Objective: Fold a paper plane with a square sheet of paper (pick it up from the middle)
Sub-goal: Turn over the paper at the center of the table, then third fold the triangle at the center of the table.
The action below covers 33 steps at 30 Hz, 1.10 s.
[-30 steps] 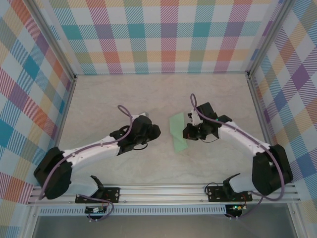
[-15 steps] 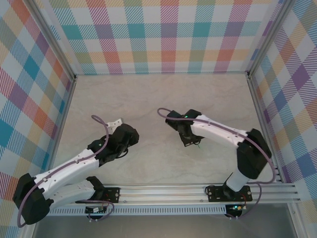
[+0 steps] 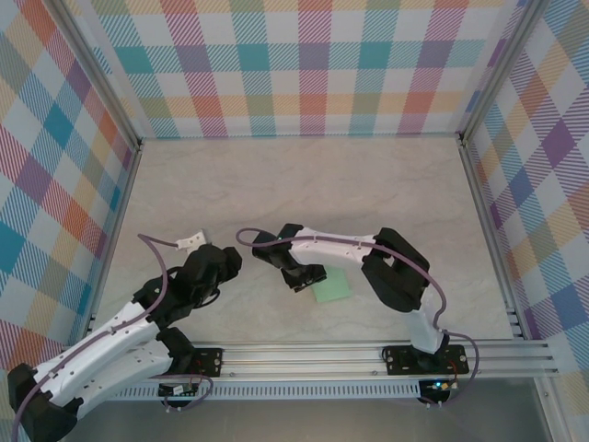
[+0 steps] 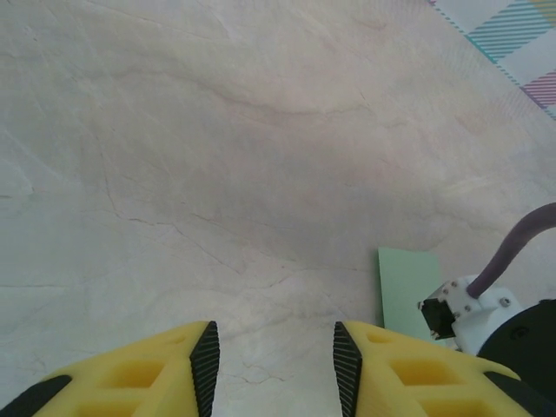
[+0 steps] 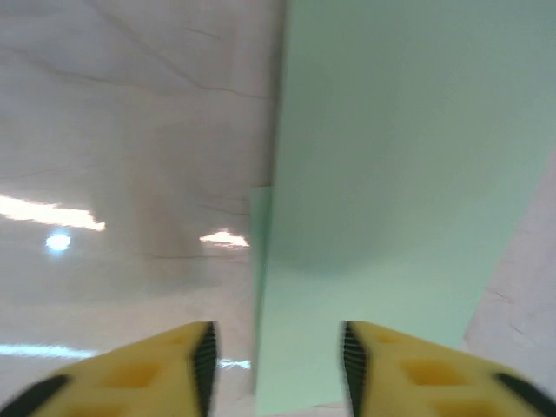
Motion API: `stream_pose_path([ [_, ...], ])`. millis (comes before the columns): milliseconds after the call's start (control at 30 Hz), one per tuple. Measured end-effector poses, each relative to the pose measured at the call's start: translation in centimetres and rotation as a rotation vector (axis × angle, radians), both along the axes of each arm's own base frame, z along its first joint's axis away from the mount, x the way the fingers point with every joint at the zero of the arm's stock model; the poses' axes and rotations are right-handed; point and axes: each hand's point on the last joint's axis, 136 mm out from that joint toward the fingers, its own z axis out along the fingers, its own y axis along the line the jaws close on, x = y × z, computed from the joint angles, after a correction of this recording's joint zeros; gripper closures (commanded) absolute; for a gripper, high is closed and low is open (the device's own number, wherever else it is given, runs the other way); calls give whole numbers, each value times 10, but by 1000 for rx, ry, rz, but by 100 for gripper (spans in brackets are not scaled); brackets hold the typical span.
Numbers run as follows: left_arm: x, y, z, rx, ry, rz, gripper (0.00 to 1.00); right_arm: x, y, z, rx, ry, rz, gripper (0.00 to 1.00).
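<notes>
The paper plane (image 3: pixel 332 287) is a pale mint-green folded piece on the table near the front edge, partly under my right arm. It shows blurred and large in the right wrist view as the paper plane (image 5: pixel 391 174). In the left wrist view the paper plane (image 4: pixel 407 291) shows as a green strip. My right gripper (image 3: pixel 299 273) reaches left across the table. The right gripper (image 5: pixel 276 330) is open, with the paper beyond its pads and not pinched. My left gripper (image 3: pixel 222 260) sits to the left of the paper. The left gripper (image 4: pixel 275 330) is open over bare table.
The marble-look table (image 3: pixel 304 184) is walled by plaid panels with metal posts (image 3: pixel 482 184). An aluminium rail (image 3: pixel 304 354) runs along the near edge. The right arm's folded elbow (image 3: pixel 396 272) sits just right of the paper.
The right arm swung left and toward the near edge with the paper, then its jaws opened and let the paper go. The left arm pulled back to the lower left, its jaws widening.
</notes>
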Motion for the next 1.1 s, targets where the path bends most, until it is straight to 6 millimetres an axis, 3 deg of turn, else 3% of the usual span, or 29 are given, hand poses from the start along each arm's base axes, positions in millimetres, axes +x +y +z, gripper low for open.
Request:
stream_pose_path([
  [67, -2, 1, 2, -11, -9, -6, 54, -1, 5, 18, 81, -24, -6, 29],
  [167, -6, -2, -1, -16, 1, -40, 52, -1, 0, 65, 222, -118, -26, 22],
  [233, -8, -7, -5, -14, 21, -75, 52, -2, -14, 98, 317, -203, -51, 3],
  [300, -11, -13, -9, -6, 44, -115, 49, -7, -38, 127, 416, -297, -69, 0],
  [367, -14, -15, -12, 0, 59, -140, 41, -10, -66, 142, 494, -360, -112, 0],
  [467, -17, -19, -14, -9, 73, -170, 36, -6, -106, 138, 544, -363, -220, 0],
  [567, -19, -27, -16, -27, 92, -207, 29, 4, -123, 123, 544, -319, -274, 0],
  [800, -20, -53, -37, -54, 196, -286, 31, -8, -107, 94, 632, -205, -206, 1],
  [967, -20, -74, -45, -95, 252, -344, 31, -9, -96, 74, 729, -91, -231, 18],
  [1100, -13, -94, -48, -105, 303, -382, 39, -6, -77, 58, 801, 2, -240, 40],
])
